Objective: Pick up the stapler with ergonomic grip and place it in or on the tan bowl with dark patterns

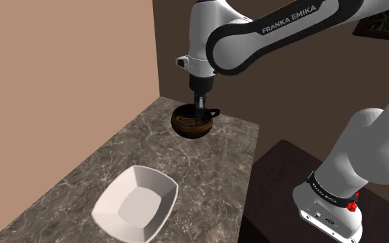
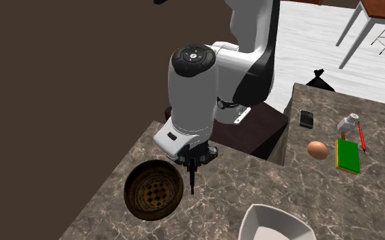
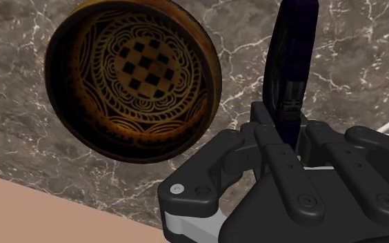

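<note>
Dim even light, bowl (image 3: pixel 134 79) darker toward rim, white arm (image 1: pixel 276 31) brightest

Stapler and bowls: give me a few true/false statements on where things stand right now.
1. The gripper is shut on the stapler. True.
2. The stapler lies in the patterned bowl. False: it hangs in the gripper, beside that bowl.
3. The patterned bowl is empty. True.
4. The white bowl sits inside the patterned bowl. False: it stands apart from it on the counter.
5. The egg is in the white bowl. False: it lies beside a green and yellow sponge.
</note>
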You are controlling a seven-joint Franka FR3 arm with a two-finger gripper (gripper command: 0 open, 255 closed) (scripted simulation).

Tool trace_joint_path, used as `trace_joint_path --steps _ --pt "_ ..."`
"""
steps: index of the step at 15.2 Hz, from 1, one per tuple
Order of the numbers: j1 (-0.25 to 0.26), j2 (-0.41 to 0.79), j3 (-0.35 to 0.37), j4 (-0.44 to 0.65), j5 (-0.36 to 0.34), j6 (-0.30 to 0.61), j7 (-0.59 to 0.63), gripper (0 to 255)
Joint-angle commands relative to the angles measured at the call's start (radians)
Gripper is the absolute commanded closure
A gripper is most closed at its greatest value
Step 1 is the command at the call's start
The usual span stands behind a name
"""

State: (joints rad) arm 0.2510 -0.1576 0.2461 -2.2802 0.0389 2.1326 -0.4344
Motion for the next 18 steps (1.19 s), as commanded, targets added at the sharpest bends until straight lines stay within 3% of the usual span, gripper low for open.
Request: trace_joint_path --steps 1,9,18 --pt "-0.018 0.042 -0.018 0.04 -0.015 0.001 -0.028 255" --pt "-0.091 0.225 -0.093 0.251 -0.056 -0.03 -0.153 255" --pt "-0.09 0.278 -0.094 0.19 -0.068 0.084 -0.145 255"
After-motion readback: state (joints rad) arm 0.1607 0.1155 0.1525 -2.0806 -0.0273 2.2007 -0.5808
